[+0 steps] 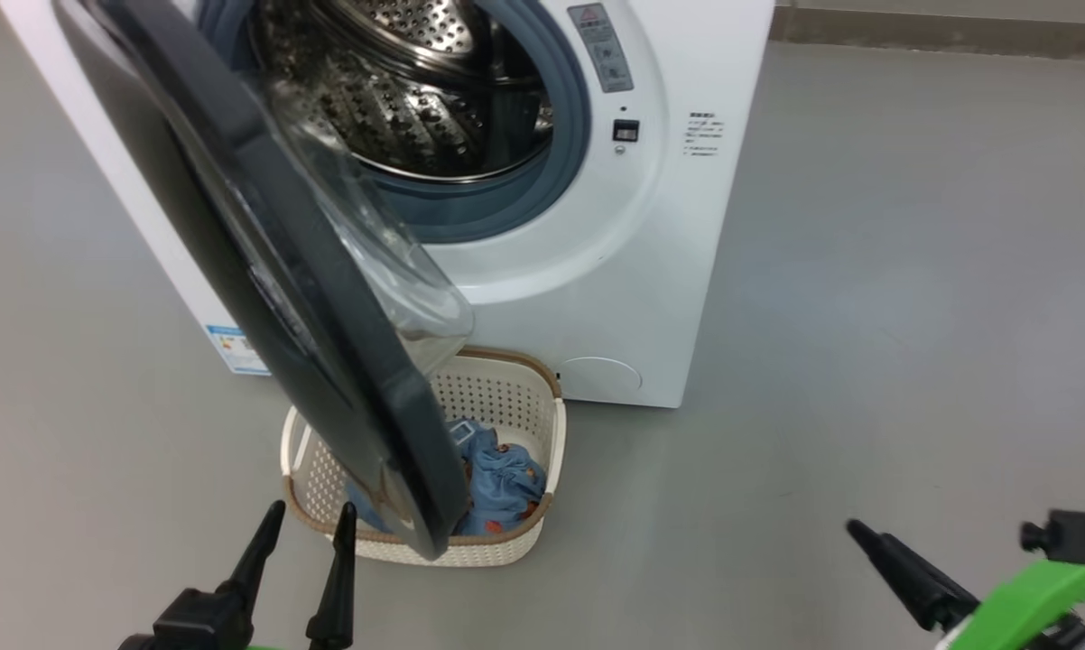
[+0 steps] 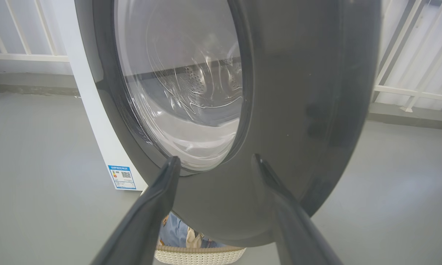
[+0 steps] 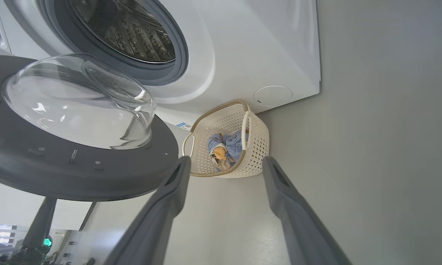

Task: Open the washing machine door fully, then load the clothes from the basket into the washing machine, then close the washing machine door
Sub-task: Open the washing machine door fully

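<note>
The washing machine door (image 1: 263,226) stood open at left, overhanging the basket (image 1: 497,397) of clothes (image 1: 506,478) at the near foot of the washing machine (image 1: 633,271). My left gripper (image 1: 313,507) and right gripper (image 3: 226,160) were both spread wide, empty.

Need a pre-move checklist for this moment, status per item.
1. Door fully open: not ok. The washing machine door stands partway, overhanging the basket in the head view.
2. Left tool open: ok, fingers apart, facing the door's outer side.
3. Left tool touching the door: cannot tell.
4. Right tool free: ok, open, holding nothing.
5. Clothes in the basket: ok, none loaded yet.
</note>
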Controlling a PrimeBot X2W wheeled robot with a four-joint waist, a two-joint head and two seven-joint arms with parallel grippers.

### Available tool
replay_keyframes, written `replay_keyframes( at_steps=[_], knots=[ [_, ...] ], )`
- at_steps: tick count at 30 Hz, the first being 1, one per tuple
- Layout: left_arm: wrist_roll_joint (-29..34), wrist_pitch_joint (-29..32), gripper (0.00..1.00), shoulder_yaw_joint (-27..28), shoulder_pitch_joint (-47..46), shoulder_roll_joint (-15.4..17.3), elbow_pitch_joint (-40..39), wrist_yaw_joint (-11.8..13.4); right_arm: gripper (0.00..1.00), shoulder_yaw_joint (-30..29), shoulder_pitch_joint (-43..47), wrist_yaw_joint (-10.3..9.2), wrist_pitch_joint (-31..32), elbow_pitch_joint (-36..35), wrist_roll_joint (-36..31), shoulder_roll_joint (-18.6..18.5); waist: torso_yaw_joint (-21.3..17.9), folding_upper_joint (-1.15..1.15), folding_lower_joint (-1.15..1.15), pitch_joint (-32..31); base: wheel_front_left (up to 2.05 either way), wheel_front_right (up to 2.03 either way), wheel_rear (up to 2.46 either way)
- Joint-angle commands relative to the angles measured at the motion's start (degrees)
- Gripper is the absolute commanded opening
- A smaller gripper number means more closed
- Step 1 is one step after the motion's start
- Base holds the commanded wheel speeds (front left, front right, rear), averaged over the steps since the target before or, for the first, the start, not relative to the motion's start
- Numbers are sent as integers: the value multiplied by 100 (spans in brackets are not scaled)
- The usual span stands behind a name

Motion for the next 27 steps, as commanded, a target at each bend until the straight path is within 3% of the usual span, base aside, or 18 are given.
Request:
replay_keyframes(
  at_steps=[1,9,14,21,27],
  knots=[
    [46,-37,100,213,-87,54,-133,-10,100,60,82,18,-205,-68,-103,-226,-66,0,0,-30,0,0,0],
    [71,-37,100,239,-5,54,-129,-13,100,148,223,18,-1350,119,-575,-527,-198,0,0,-69,0,0,0],
    [62,-37,100,279,11,54,-126,-13,100,-248,205,18,-1501,163,-1115,-504,-237,0,0,-75,0,0,0],
    [77,-37,100,353,-10,54,-171,-14,100,-1865,618,18,-1507,-196,-3004,116,-218,0,0,-50,0,0,0],
    [92,-37,100,397,-35,54,-224,-14,100,-2809,1050,18,-1508,-745,-4470,634,-164,0,0,-51,0,0,0]
  ],
)
